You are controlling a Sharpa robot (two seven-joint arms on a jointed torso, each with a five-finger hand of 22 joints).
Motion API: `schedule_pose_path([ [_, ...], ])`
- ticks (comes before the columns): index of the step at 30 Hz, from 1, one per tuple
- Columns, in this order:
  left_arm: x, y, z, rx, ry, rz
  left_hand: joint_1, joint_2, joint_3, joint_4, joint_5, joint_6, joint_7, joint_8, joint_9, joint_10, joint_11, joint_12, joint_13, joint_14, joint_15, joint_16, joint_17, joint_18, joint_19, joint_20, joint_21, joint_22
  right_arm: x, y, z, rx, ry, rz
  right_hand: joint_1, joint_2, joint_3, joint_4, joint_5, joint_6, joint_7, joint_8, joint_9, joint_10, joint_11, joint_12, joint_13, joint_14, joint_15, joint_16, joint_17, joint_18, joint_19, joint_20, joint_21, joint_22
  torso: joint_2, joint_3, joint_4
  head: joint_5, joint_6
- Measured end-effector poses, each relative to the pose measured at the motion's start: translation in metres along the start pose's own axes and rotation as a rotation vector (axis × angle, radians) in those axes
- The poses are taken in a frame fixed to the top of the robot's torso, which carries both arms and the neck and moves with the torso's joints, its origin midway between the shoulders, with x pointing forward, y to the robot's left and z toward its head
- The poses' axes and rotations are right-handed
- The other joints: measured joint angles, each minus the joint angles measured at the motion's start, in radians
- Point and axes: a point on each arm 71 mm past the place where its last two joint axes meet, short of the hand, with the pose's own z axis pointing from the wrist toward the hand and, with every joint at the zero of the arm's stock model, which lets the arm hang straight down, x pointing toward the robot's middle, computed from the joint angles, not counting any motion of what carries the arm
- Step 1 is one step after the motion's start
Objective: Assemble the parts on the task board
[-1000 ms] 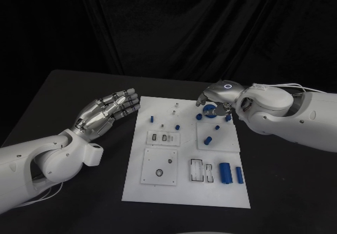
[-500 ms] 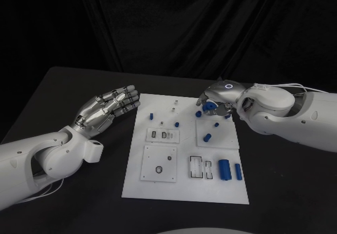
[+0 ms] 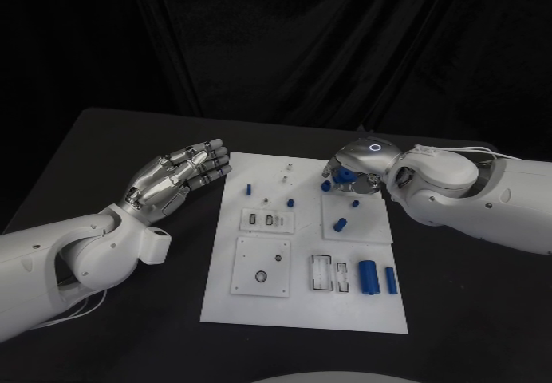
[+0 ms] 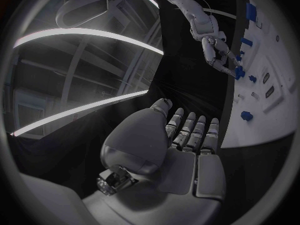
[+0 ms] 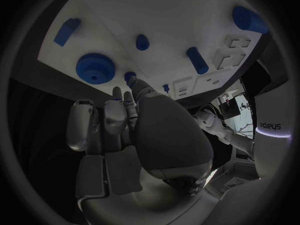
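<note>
Right hand (image 3: 353, 174), upper centre of head view: fingers curled over small blue peg (image 5: 130, 76) beside blue toothed gear (image 5: 95, 68), hold unclear. Left hand (image 3: 175, 177) idle, fingers apart. Tip: settle grip before lifting.

White arms, silver hands (image 3: 172, 182)

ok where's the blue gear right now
In the right wrist view the blue gear lies on the task board near its left corner, just beyond the right robot hand.

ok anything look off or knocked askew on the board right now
Nothing stands out. The task board lies flat on the table, the blue parts sit tidily on it, and the blue gear looks whole. The right hand hovers over the far end.
</note>
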Motion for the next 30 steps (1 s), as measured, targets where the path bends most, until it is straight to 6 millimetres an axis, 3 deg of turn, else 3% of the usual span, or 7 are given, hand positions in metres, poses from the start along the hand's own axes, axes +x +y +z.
schedule_pose_path([
  [15,-0.001,0.001,0.000,-0.002,0.004,-0.004,0.000,0.000,0.007,-0.002,0.000,0.000,0.000,0.000,0.000,0.000,0.007,0.000,0.000,0.000,0.000,0.000,0.000,0.000,0.000,0.000,0.000,0.000,0.007,0.003,0.005,-0.021,-0.028,0.009,-0.009,-0.009,0.011,0.011,-0.013,0.007,0.000,0.000,0.005,0.011,0.003,-0.007,0.000,0.002,0.009,0.000,0.007,0.000,0.000,0.007,0.004,0.007,-0.001,0.0032,-0.0016,0.002,-0.004],
  [30,-0.001,0.001,-0.001,-0.004,0.009,-0.008,0.000,0.000,0.014,-0.003,0.000,0.004,0.004,0.000,0.000,0.000,0.007,0.004,0.000,0.000,0.000,0.004,0.000,0.000,0.000,0.000,0.000,0.000,0.012,0.003,0.008,-0.028,-0.023,0.009,-0.009,-0.009,0.034,0.018,-0.016,0.043,0.004,0.000,0.015,0.027,0.002,-0.015,0.000,0.005,0.013,0.004,0.022,0.000,0.003,0.011,0.009,0.023,-0.001,0.0026,-0.0020,0.001,-0.009],
])
